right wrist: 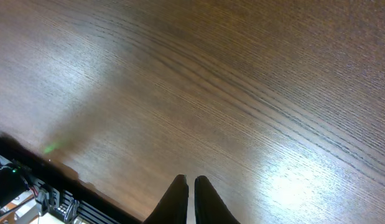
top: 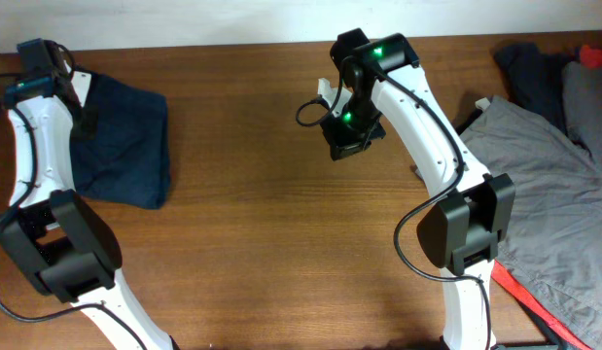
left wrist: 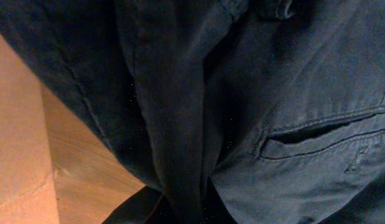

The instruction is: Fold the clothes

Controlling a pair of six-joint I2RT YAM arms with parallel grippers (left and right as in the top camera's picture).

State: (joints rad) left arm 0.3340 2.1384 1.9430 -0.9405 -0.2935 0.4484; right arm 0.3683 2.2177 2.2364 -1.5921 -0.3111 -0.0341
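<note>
I'd have the left claw [top: 85, 119], closed on the cloth, smooth the navy trousers [top: 130, 146] flat, while the right claw [right wrist: 191, 194] hangs pressed together over the surface [top: 242, 204].

The dark blue cloth trousers [top: 125, 136] lie at the far left of the brown wooden table [top: 252, 243]. A crumpled grey cloth [top: 539, 194] lies at the right edge, well apart from them. Behind it, in the far right corner, sits a dark heap of clothes [top: 529, 63].
</note>
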